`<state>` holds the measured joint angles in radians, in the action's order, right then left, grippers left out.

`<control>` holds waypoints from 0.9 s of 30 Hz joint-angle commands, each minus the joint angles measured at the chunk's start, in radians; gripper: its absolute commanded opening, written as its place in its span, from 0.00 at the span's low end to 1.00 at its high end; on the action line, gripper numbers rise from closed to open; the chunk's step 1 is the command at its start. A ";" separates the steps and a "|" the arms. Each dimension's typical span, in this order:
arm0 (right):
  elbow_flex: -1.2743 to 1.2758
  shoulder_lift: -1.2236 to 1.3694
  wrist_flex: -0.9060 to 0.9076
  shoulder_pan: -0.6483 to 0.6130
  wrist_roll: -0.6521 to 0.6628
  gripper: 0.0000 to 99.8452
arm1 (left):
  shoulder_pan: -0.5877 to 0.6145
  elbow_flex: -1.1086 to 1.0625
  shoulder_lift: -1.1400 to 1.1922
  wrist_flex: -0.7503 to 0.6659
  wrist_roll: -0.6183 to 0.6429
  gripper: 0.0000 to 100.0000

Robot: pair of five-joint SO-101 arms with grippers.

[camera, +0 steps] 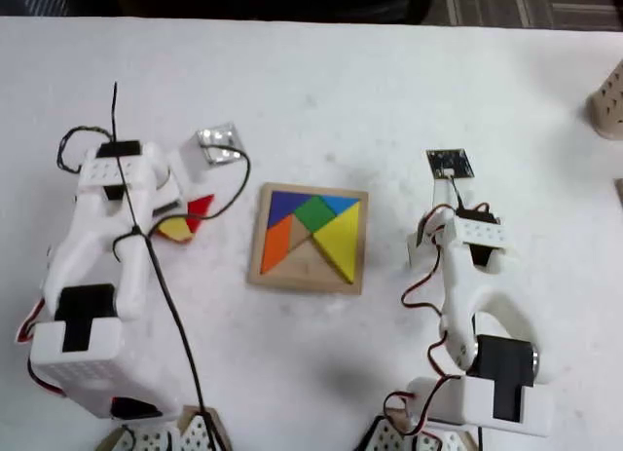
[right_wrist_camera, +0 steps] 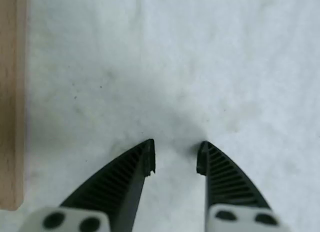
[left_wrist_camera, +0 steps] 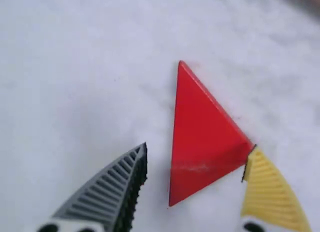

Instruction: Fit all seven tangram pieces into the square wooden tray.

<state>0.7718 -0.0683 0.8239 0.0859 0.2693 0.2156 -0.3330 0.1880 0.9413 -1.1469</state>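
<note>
Left gripper (left_wrist_camera: 196,149) stands wide open, the red triangle (left_wrist_camera: 202,137) lying flat between its fingers.

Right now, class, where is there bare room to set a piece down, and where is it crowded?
Bare: the table beyond the tray and in front of it, between the arm bases. Narrower: the strip between tray and right claw. Crowded: left of the tray, where the left claw straddles the red triangle.

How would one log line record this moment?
left hand open around red triangle | right hand open, empty | tray partly filled
</note>
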 commanded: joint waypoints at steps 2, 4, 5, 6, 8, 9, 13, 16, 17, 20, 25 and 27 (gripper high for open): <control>-0.012 0.001 0.012 -0.022 0.020 0.14 | 0.007 -0.029 0.042 -0.097 -0.015 0.33; -0.012 0.001 0.012 -0.022 0.020 0.14 | 0.007 -0.014 0.071 -0.098 -0.014 0.33; -0.012 0.001 0.012 -0.022 0.020 0.14 | 0.008 -0.002 0.084 -0.097 -0.012 0.33; -0.012 0.001 0.012 -0.022 0.020 0.14 | 0.008 0.009 0.088 -0.087 -0.005 0.33; -0.012 0.001 0.012 -0.022 0.020 0.14 | 0.008 0.029 0.096 -0.066 0.017 0.33; -0.012 0.001 0.012 -0.022 0.020 0.14 | 0.008 0.032 0.097 -0.063 0.020 0.33; -0.012 0.001 0.012 -0.022 0.020 0.14 | 0.007 0.031 0.097 -0.068 0.020 0.28; -0.012 0.001 0.012 -0.022 0.020 0.14 | 0.004 0.031 0.097 -0.063 0.020 0.20; -0.012 0.001 0.012 -0.022 0.020 0.14 | 0.004 0.029 0.097 -0.063 0.020 0.18; -0.012 0.001 0.012 -0.022 0.020 0.14 | 0.007 0.035 0.097 -0.026 0.020 0.18; -0.012 0.001 0.012 -0.021 0.020 0.14 | 0.007 0.038 0.097 0.005 0.020 0.17; -0.012 0.001 0.012 -0.021 0.020 0.14 | 0.007 0.038 0.097 0.006 0.021 0.17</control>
<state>0.7718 -0.0683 0.8239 0.0859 0.2693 0.2125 -0.3222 0.2816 0.9306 -1.1423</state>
